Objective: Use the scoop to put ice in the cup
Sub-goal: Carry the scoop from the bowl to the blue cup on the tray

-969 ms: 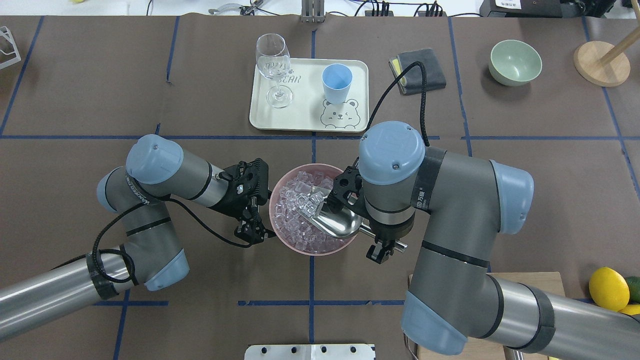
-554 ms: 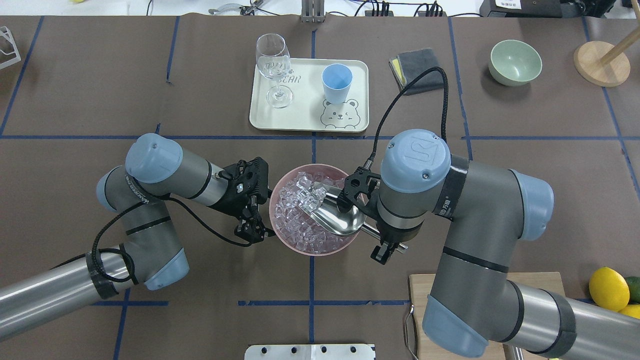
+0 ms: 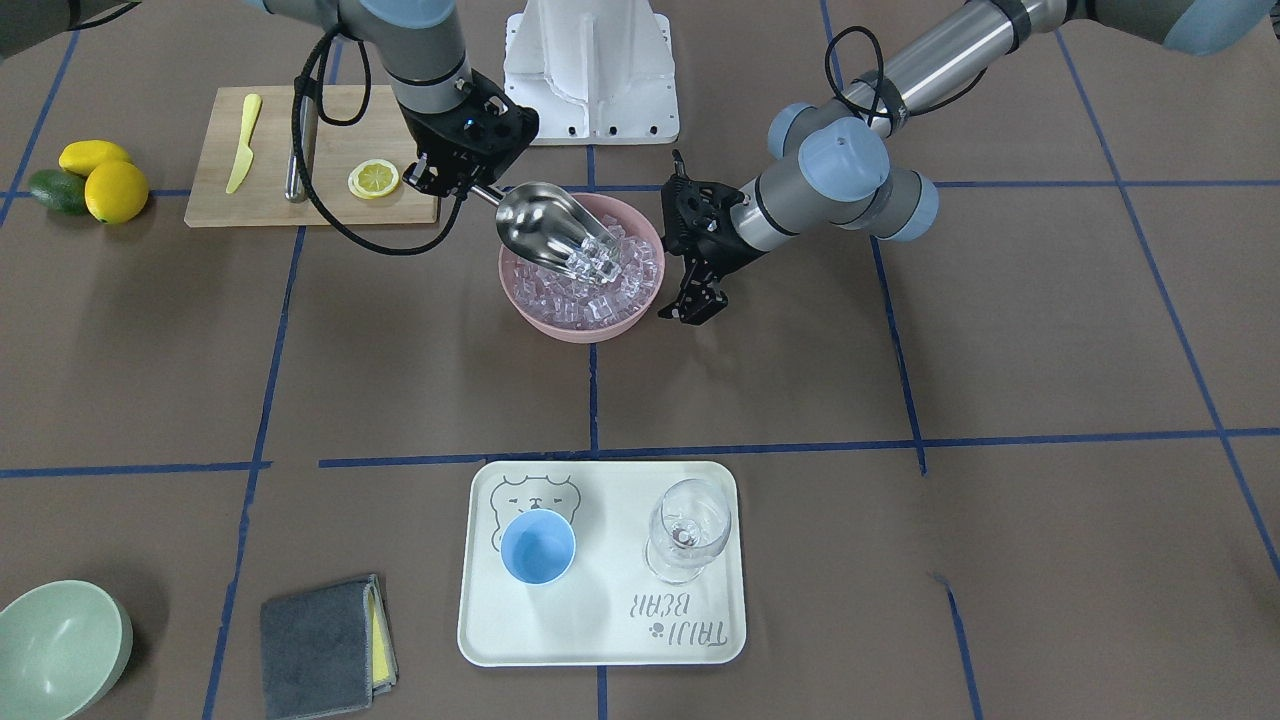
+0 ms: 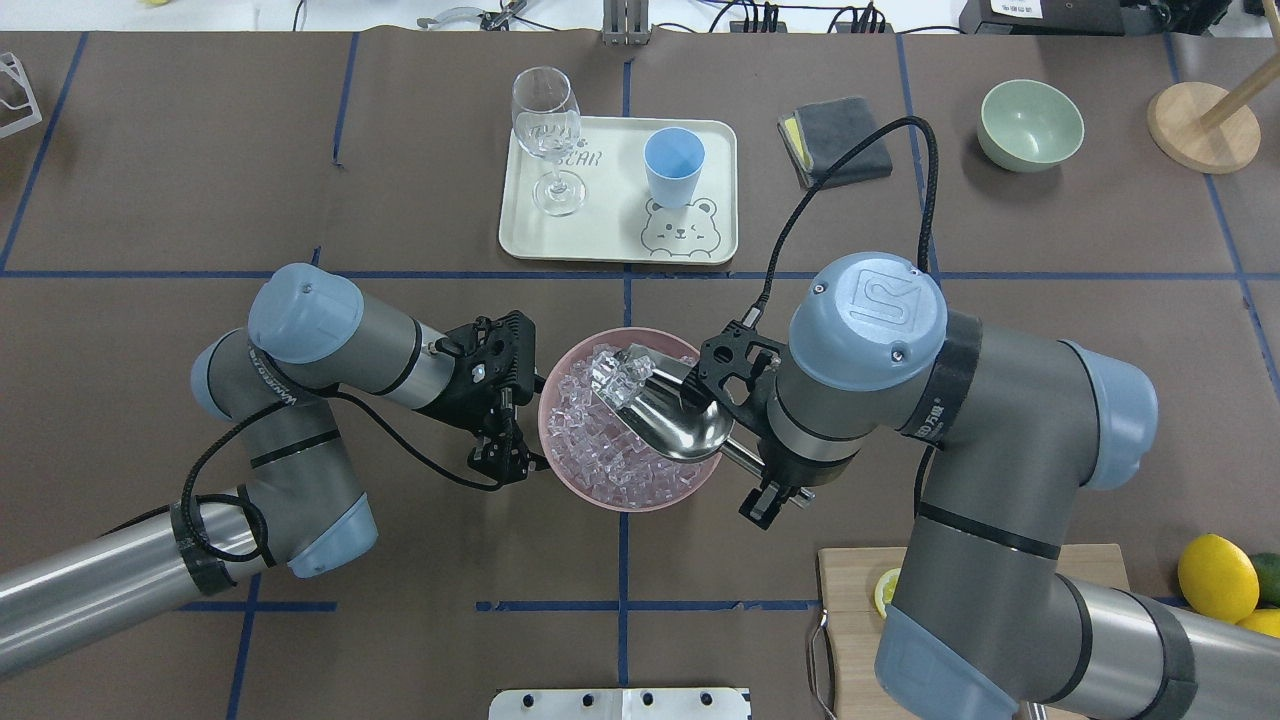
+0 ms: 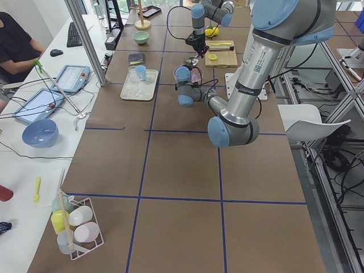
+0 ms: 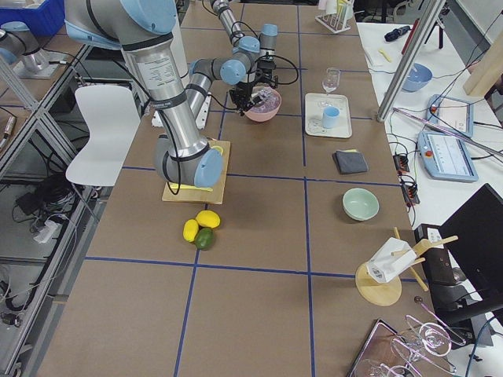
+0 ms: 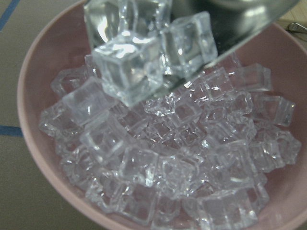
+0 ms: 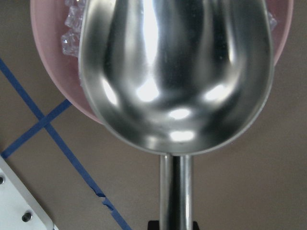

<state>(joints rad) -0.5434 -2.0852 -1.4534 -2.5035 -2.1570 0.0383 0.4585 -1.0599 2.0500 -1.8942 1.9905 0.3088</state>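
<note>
Biggest worry here imo: the ice [image 4: 620, 378] in the scoop [image 4: 680, 430] is all bunched up right at the open lip, and in the left wrist view a couple of cubes hang half over the edge. Any dip of the mouth or a jerky swing and they slide off. Back into the pink bowl [image 4: 625, 505] is no harm, but onto the worktop [image 4: 200, 150] on the way over is a mess.

The cup [image 4: 673, 165] is well apart from the bowl, upright on the tray [image 4: 610, 215] at the far side. Its mouth doesn't look much wider than the scoop's, so I'd guess a fast pour sends cubes over the rim. The wine glass [image 4: 548, 140] stands near it on the same tray, easy to clip with the arm.

Right pincer [image 4: 775, 492] is clamped on the thin handle, and with the load out front the scoop could roll in that grip too. Left pincer [image 4: 500, 462] sits right against the bowl's rim on the robot's left. It's not pinching the rim, just sitting beside it, with its jaws wide open.

The scoop looks to be just above the pile of ice in the bowl. Its long axis runs diagonal: handle back toward the robot and its right, mouth pointing away and to its left, hollow side up
</note>
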